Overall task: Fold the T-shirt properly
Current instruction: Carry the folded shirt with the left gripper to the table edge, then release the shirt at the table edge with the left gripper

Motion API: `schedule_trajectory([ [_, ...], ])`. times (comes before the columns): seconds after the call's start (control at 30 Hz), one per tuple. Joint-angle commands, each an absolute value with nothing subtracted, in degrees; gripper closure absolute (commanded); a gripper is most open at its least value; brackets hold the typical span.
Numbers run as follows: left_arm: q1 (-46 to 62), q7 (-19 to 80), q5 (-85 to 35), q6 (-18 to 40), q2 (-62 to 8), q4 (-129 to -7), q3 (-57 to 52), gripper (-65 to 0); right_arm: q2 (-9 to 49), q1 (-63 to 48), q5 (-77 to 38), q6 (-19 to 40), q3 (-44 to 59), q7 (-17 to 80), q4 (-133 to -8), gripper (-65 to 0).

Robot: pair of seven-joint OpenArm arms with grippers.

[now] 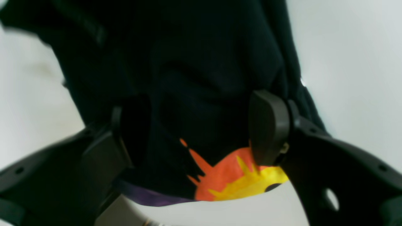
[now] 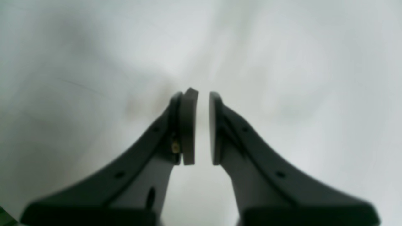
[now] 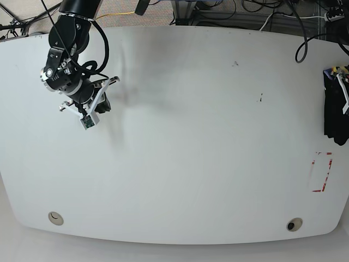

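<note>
The black T-shirt (image 1: 194, 62) is bunched on the table below the fingers of my left gripper (image 1: 201, 100), with its orange-yellow and purple print (image 1: 232, 179) at the near edge. The jaws stand wide, in the air above the thick bundle. In the base view the T-shirt (image 3: 331, 114) is a narrow dark bundle at the table's far right edge, with part of the left gripper (image 3: 343, 87) over it. My right gripper (image 2: 201, 92) has its pads almost together and holds nothing. It hovers over bare table at the back left (image 3: 103, 102).
The white table (image 3: 191, 136) spans the base view. A red tape mark (image 3: 322, 172) lies near the right edge below the shirt. Two round holes (image 3: 54, 218) (image 3: 294, 224) sit near the front edge. Cables (image 3: 256, 13) run behind the back edge.
</note>
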State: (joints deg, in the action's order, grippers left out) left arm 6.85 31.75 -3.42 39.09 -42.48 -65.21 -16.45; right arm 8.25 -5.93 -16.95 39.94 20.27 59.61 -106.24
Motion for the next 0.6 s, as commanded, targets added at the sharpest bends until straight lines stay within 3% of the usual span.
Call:
schedule_trajectory([
  [0.0, 7.34, 34.86, -0.92, 40.00, -44.18, -64.92, -16.40, -44.6, 8.75, -5.32, -17.80, 40.00, 20.53, 58.42, -108.26, -6.7],
  [0.17, 7.52, 36.00, -1.01, 40.00, -44.53, -69.67, -18.77, -44.4, 8.57, -5.41, -17.80, 40.00, 20.53, 58.42, -109.85, -6.5],
  [0.3, 8.13, 43.21, -1.01, 40.00, -44.09, -80.13, -24.13, -44.4, 8.66, -6.55, -17.71, 40.00, 20.53, 58.15, -110.81, -6.5],
  [0.57, 6.37, 48.22, -0.57, 40.00, -34.77, -101.49, -24.57, -44.4, 8.57, -9.80, -17.19, 40.00, 20.44, 50.68, -111.60, -6.5],
])
